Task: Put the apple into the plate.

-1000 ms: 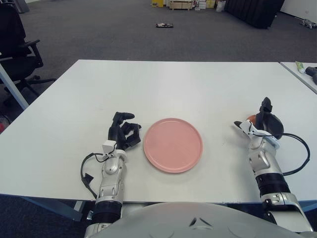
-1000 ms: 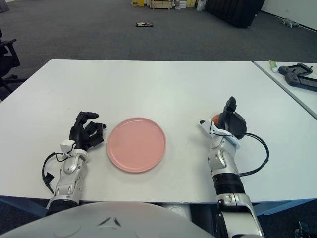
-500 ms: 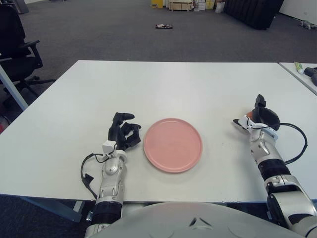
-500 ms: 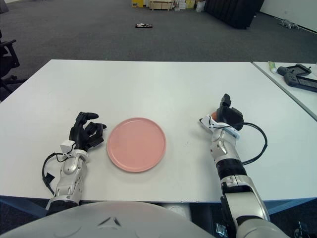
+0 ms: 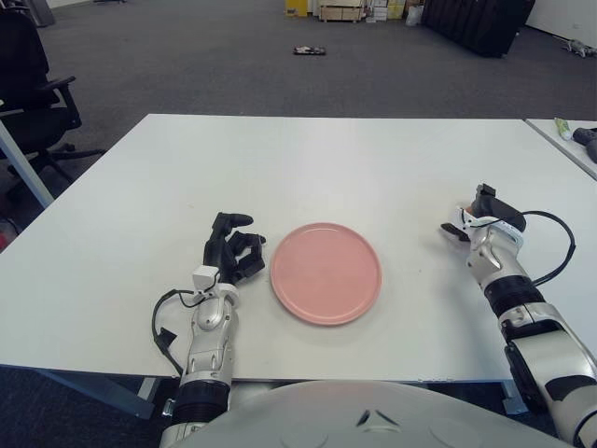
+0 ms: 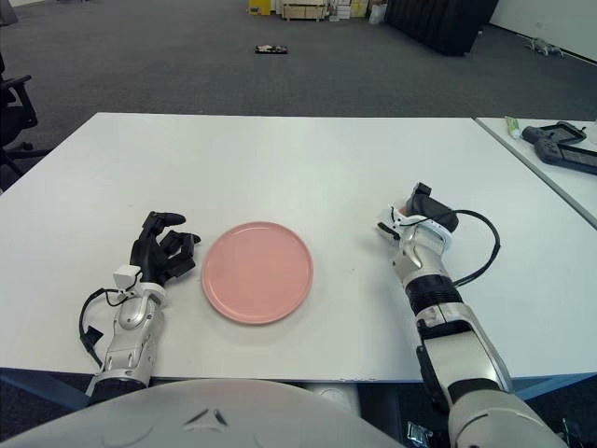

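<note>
Your right hand sits on the table to the right of the pink plate, well apart from its rim, with the wrist and forearm running back toward you. Its dark fingers are bent down over something at the far end of the hand, and only a sliver of orange-red shows between them in the right eye view. That sliver looks like the apple, so the fruit lies under the hand on the tabletop, to the right of the plate and not on it. Whether the fingers actually grip it or merely cover it, you cannot tell from these views.

Your left hand rests on the table just beside the plate's left edge, fingers curled loosely inward and holding nothing.

Beyond the plate, an office chair stands off the table's far left corner.
</note>
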You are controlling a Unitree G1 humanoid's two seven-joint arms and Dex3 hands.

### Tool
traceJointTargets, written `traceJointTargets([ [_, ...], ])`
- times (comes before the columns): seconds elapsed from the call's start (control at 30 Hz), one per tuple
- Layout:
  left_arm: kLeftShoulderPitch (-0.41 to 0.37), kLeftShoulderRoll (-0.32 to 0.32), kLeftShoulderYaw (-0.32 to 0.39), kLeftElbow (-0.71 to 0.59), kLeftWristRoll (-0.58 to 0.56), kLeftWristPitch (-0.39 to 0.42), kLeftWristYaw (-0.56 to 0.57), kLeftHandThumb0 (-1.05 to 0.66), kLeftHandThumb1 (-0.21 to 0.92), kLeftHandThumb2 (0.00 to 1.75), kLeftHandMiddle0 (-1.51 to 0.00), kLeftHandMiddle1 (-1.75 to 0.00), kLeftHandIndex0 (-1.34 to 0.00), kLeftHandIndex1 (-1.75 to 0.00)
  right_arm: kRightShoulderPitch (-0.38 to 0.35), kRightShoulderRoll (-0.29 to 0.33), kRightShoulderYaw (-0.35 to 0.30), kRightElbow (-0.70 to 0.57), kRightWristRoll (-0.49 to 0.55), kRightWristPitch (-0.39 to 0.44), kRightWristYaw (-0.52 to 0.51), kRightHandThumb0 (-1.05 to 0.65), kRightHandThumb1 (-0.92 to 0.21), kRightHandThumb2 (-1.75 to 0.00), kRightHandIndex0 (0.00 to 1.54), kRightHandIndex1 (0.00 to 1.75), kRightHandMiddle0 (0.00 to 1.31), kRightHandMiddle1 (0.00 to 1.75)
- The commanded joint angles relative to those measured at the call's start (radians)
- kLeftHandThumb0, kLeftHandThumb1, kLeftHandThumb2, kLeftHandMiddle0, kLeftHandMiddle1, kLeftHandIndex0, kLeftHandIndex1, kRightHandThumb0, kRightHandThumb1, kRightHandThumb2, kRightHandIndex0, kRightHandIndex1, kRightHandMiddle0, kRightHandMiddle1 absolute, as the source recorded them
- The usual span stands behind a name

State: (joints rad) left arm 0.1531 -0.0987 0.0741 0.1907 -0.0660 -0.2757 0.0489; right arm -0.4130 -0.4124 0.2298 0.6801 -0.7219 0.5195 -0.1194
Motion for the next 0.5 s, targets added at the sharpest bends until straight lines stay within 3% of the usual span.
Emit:
traceJointTargets([
  [0.0, 0.016, 0.002, 0.003, 0.013, 0.008, 0.031, 0.012, -0.01, 0.44, 1.06, -0.65, -1.4, -0.39, -1.75, 0.048, 0.043, 0.033, 0.034, 0.037, 0.063, 0.1, -0.76, -0.62, -0.72, 0.02, 0.11, 0.0, 0.67],
  [0.2, 0.017, 0.001, 0.005, 0.009, -0.003, 0.034, 0.006, 0.0, 0.46, 1.04, -0.64, -1.39, -0.38, -1.75, 0.039, 0.044, 0.046, 0.036, 0.047, 0.138, 0.143, -0.77, -0.64, -0.71, 0.0, 0.46, 0.0, 0.82],
  [0.33, 0.017, 0.001, 0.006, 0.005, -0.011, 0.04, 0.002, 0.0, 0.47, 1.03, -0.64, -1.38, -0.37, -1.75, 0.037, 0.043, 0.057, 0.021, 0.048, 0.186, 0.172, -0.79, -0.66, -0.69, 0.0, 0.61, 0.0, 0.87],
  [0.47, 0.017, 0.002, 0.006, 0.002, -0.009, 0.044, 0.004, 0.0, 0.47, 1.03, -0.63, -1.39, -0.37, -1.75, 0.048, 0.011, 0.067, 0.05, 0.054, 0.136, 0.183, -0.8, -0.67, -0.67, 0.0, 0.77, 0.0, 0.95],
])
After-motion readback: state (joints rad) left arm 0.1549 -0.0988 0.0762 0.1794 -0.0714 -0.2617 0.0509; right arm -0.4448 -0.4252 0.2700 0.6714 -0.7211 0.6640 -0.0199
